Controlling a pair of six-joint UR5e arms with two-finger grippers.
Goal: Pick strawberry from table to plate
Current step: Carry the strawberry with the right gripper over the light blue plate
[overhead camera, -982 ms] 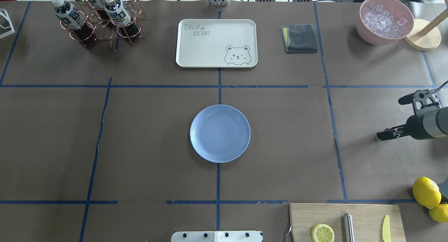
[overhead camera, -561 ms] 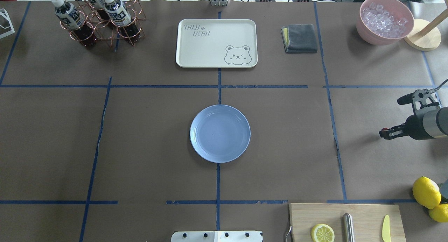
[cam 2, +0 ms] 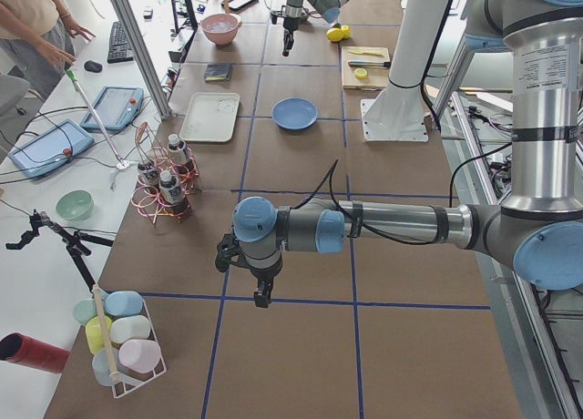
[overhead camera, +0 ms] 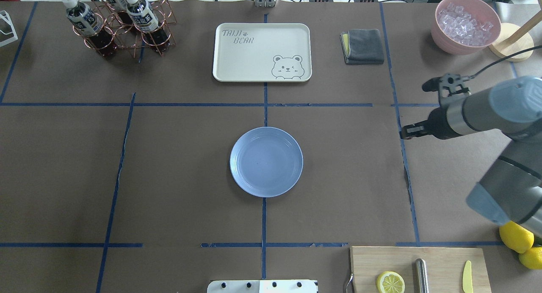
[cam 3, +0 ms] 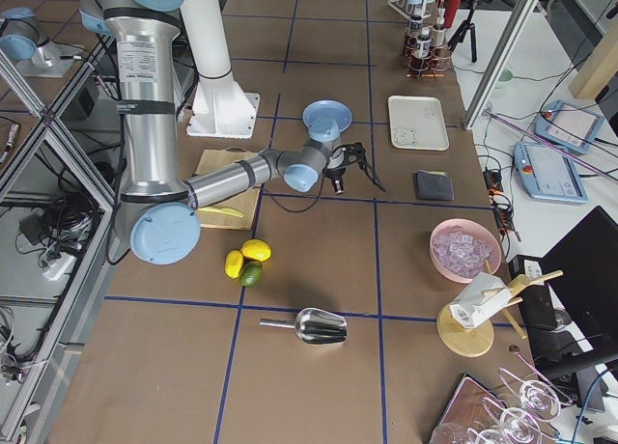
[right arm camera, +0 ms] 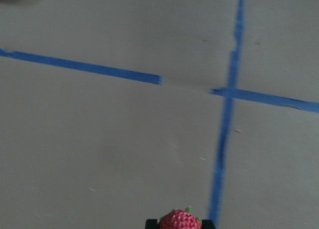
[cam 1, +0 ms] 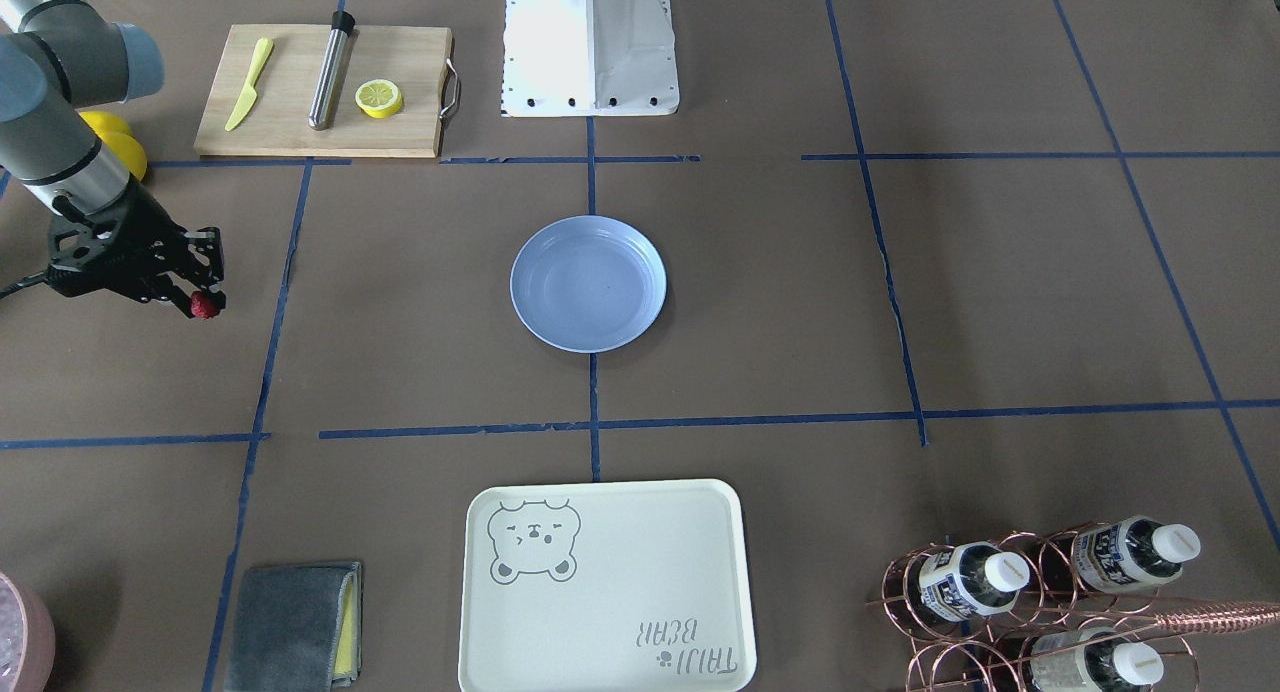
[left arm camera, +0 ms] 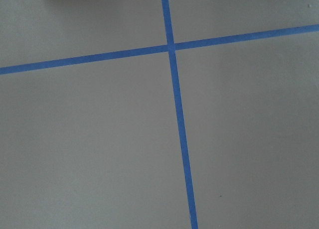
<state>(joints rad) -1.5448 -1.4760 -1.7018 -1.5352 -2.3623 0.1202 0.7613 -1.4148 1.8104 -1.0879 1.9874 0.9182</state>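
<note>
A small red strawberry [cam 1: 205, 305] hangs above the table [cam 1: 800, 302], and my right gripper [cam 1: 199, 303] is shut on it. The right wrist view shows the berry [right arm camera: 179, 220] between the fingertips at the bottom edge, beside a blue tape line. From overhead the right gripper [overhead camera: 403, 134] sits over the tape line right of the light-blue plate [overhead camera: 266, 161], about a plate's width from its rim. Nothing lies in the plate [cam 1: 588, 283]. My left gripper [cam 2: 261, 297] shows only in the exterior left view, far from the plate, and I cannot tell whether it is open or shut.
A wooden cutting board [overhead camera: 440, 259] with a lemon half [overhead camera: 390, 282], a steel rod and a yellow knife lies at the near right, with whole lemons [overhead camera: 515, 233] beside it. At the far side stand a cream bear tray [overhead camera: 261, 51], a grey cloth [overhead camera: 363, 46], a pink ice bowl [overhead camera: 465, 24] and a bottle rack [overhead camera: 118, 22].
My right arm has swung in from the table's right edge toward the plate, its gripper now over the blue tape line and a little farther from the robot.
</note>
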